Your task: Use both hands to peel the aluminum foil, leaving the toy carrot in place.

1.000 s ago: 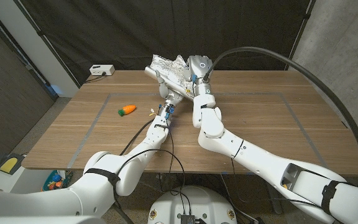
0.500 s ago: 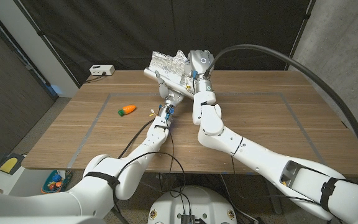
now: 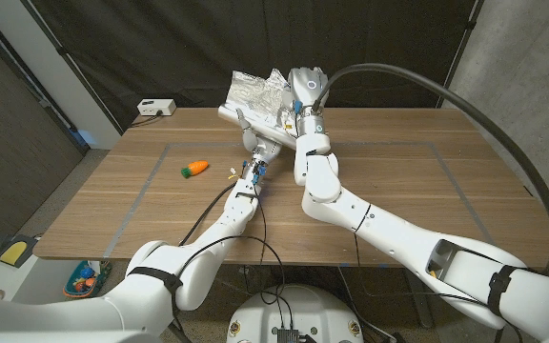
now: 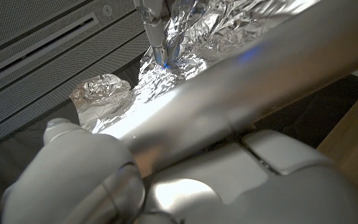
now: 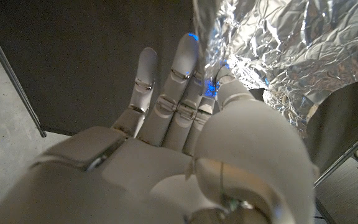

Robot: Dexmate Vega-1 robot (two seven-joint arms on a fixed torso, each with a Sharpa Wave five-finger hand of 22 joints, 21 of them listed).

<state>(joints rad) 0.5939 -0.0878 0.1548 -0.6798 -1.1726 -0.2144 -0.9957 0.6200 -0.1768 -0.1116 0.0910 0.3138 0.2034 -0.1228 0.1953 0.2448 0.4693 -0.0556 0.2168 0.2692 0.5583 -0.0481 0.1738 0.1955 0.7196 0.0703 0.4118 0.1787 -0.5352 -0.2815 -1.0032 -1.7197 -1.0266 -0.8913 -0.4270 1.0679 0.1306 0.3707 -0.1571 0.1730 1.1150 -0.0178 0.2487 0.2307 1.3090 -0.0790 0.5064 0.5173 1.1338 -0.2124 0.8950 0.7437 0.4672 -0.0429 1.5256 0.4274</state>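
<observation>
The aluminum foil [image 3: 255,95] is a crumpled, opened-out sheet held up in the air above the far edge of the table [image 3: 398,191], between the two hands. The toy carrot [image 3: 195,169] lies bare on the table, well apart from the foil, on the robot's left side inside a taped outline. A small yellowish wire connector is on the left wrist.

The left hand [image 3: 255,141] reaches up under the sheet and appears to grip the foil roll that the sheet comes off, though the head view is too small to show the fingers' hold clearly; in the left wrist view a fingertip [image 4: 160,53] presses into the foil. The right hand [image 3: 303,100] is raised at the sheet's other side, and the right wrist view shows its thumb and fingers [image 5: 185,62] pinching the foil's edge.

A white box [image 3: 155,108] sits at the table's far left corner.
</observation>
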